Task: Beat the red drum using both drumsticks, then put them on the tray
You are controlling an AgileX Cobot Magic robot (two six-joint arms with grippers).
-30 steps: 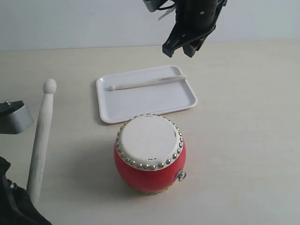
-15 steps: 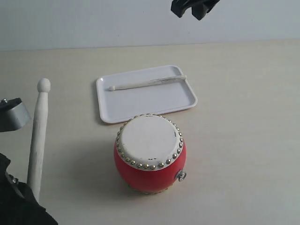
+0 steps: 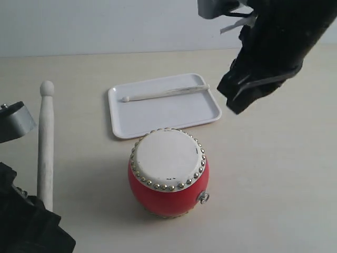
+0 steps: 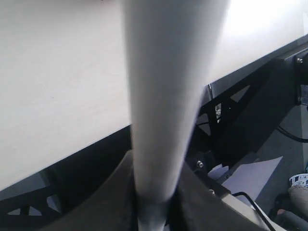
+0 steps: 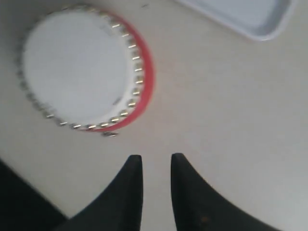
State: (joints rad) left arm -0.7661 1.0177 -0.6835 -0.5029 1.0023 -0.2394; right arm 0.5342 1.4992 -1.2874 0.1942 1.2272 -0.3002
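Where the scene begins on the left, the left gripper (image 3: 37, 213) pinches the butt of a slender pale cream wooden drumstick (image 3: 45, 142). The stick's rounded tip points away from the arm, well apart from the other things. In the left wrist view the shaft runs out from between the dark fingers (image 4: 115, 192). Towards the middle, a flat white rectangular plastic tray (image 3: 168, 113) with a low rim lies on the pale beige tabletop (image 3: 274, 184). A second cream wooden drumstick (image 3: 166, 93) lies lengthwise inside it along its far side. Just in front of the tray stands the small barrel-shaped drum (image 3: 168, 174), glossy red, its cream head ringed with brass-coloured studs. On the right, the black right gripper (image 3: 236, 104) hangs above the table beside the tray's right end. Its two fingers (image 5: 132, 173) are a narrow gap apart with nothing between them.
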